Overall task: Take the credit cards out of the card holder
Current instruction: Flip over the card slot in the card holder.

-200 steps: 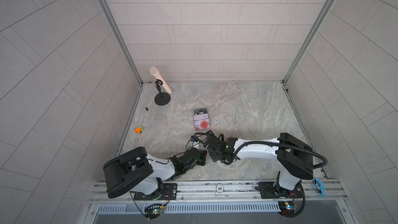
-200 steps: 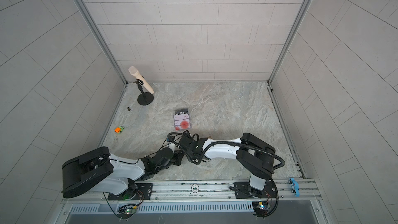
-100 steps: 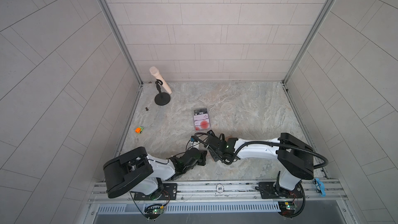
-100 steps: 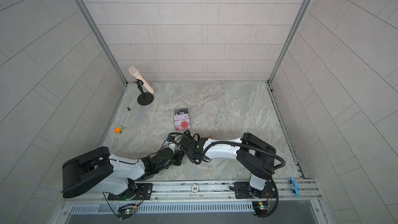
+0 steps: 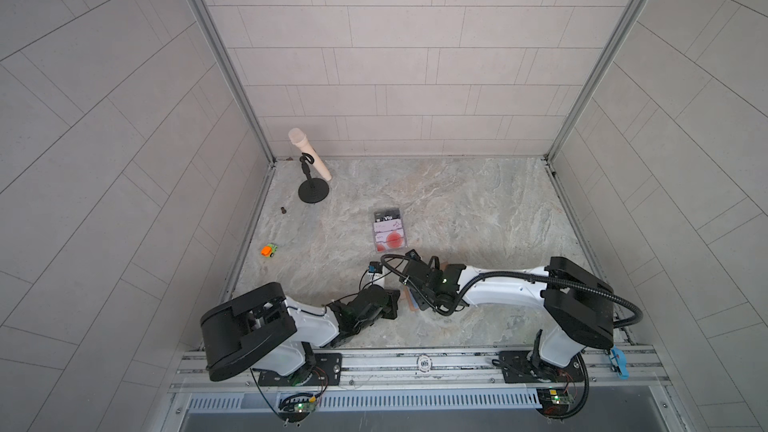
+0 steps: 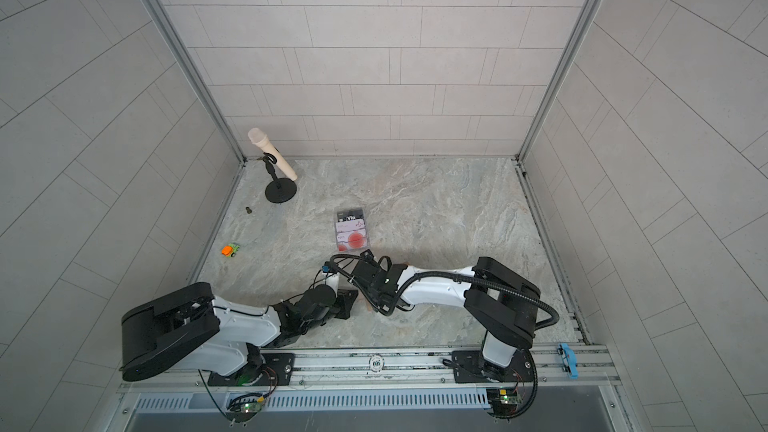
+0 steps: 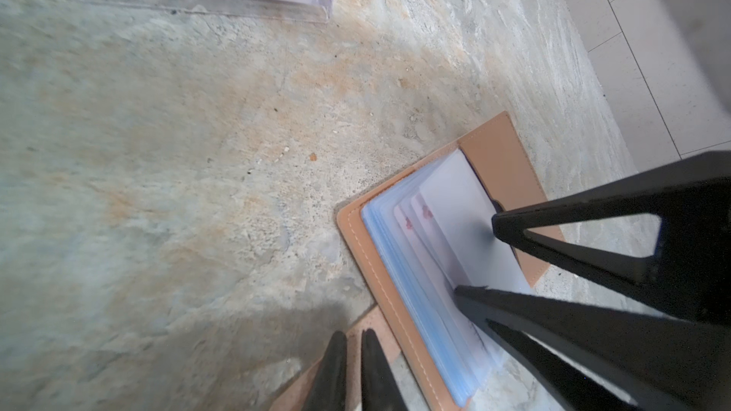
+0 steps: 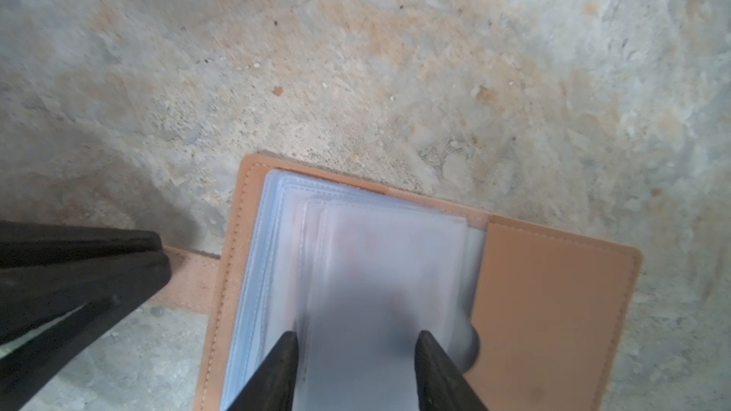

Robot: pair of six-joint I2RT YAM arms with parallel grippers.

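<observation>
The left fingers are all but closed, with a thin slit between them. Their tips lie on the card holder's tan strap, and I cannot tell whether they pinch it or only press it down. Just beside them the right fingers stand apart and grip nothing, with a frosted sleeve between them. In the left wrist view one of their tips touches that sleeve's face.

The card holder lies open on the worktop under the right fingers. Its stack of clear sleeves is on the side toward the left fingers, and the bare tan cover is on the other side. Cards with red marks show inside the sleeves just ahead of the right fingertips.

Beyond both pairs of fingers, apart from the holder, lies a clear box of pink and red cards. Farther off on the left fingers' side are an orange and green toy car and a dark bolt. Farthest is a beige microphone, tilted on a black stand.
</observation>
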